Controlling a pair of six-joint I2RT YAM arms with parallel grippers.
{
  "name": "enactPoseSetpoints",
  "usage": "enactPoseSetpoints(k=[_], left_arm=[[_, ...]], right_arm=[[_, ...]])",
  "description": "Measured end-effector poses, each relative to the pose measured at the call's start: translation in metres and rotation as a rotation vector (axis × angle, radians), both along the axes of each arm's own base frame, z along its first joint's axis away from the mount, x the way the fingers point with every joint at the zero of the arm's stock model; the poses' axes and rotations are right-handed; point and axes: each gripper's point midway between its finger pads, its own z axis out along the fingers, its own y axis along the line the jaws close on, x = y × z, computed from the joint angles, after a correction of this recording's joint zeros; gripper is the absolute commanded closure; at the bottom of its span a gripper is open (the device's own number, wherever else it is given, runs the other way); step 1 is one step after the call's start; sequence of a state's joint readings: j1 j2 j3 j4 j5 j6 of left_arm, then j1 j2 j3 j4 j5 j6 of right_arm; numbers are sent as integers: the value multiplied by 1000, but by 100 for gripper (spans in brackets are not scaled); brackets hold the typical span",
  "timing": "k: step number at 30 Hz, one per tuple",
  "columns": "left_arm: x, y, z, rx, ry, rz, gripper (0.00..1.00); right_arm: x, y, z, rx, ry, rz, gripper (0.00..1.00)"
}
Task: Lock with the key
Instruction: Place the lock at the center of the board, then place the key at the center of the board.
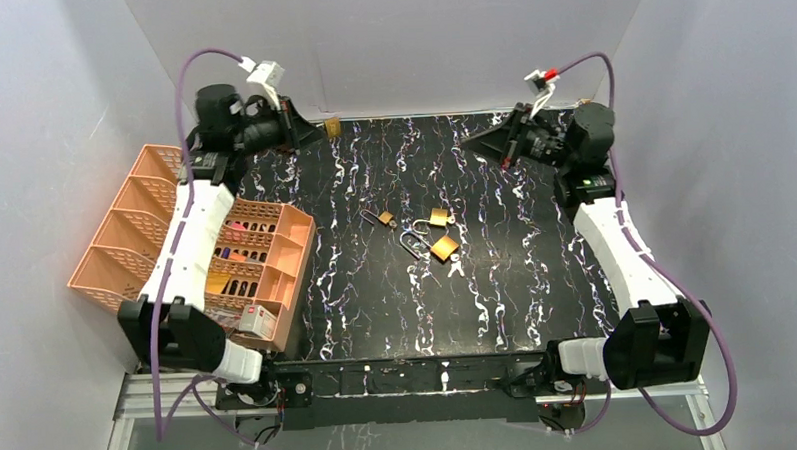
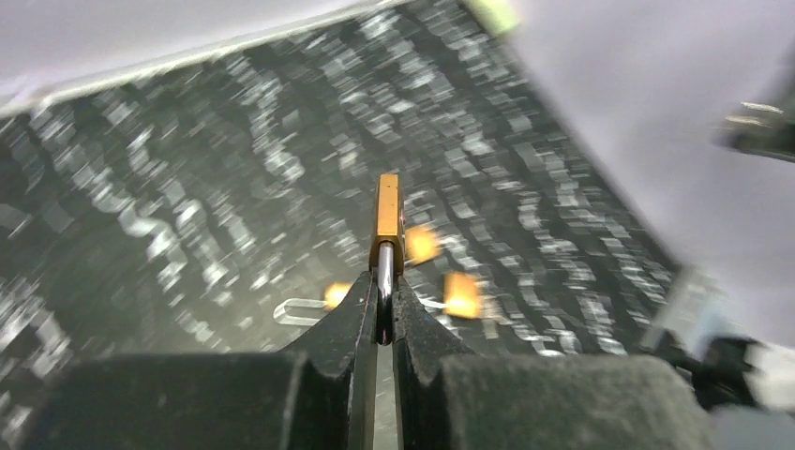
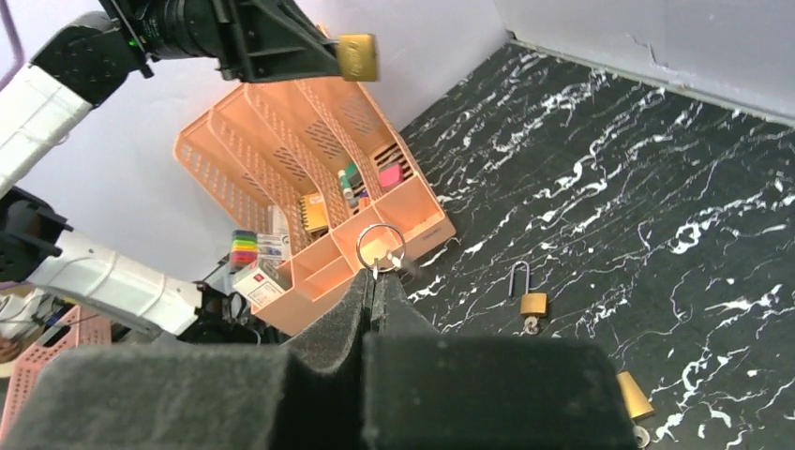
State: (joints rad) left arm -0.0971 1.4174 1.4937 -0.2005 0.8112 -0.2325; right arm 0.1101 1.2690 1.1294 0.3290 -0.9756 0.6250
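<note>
My left gripper (image 1: 314,132) is shut on the steel shackle of a brass padlock (image 1: 332,126) and holds it in the air over the table's far left corner. In the left wrist view the padlock body (image 2: 387,211) sticks out past the closed fingertips (image 2: 366,300). It also shows in the right wrist view (image 3: 357,56). My right gripper (image 1: 475,139) is raised at the far right and shut on a small key with a ring (image 3: 380,247); the key's blade is hidden between the pads. The two grippers are well apart.
Three more brass padlocks lie mid-table (image 1: 384,217) (image 1: 438,217) (image 1: 443,247), all with open shackles and keys in them (image 3: 532,302). An orange desk organiser (image 1: 265,250) with small items stands along the left side. Grey walls enclose the table.
</note>
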Motion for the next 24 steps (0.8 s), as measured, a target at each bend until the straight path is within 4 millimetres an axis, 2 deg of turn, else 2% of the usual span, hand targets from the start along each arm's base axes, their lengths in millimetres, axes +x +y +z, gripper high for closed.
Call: enactPoseSetpoints(k=[2,6,9,11,13,15,17,21,24], left_arm=[[26,8,-36,116,82,128,100],[65,24,-124,378,277,328,100],[87,39,-190,589,411,424,100],[98,46,-223,699,477,459,100],[107,51,-248,778,519,479,100],[113,56,-266,839,554,490,100],[118,59,-275,877,575,498,100],[145,56,-270,883,549,519,100],[153,52,-269,865,540,516,100]], right_arm=[[8,10,-12,-25,20,-28,100],[45,40,-47,-100,84,-94,100],[80,70,-88,-184,156,-131,100],[98,92,-119,-243,200,-146,100],[111,113,-148,-296,239,-151,100],[127,131,-179,-347,279,-161,100],[134,153,-199,-377,305,-145,100],[165,191,-233,-405,319,-140,100],[175,212,-258,-420,333,-132,100]])
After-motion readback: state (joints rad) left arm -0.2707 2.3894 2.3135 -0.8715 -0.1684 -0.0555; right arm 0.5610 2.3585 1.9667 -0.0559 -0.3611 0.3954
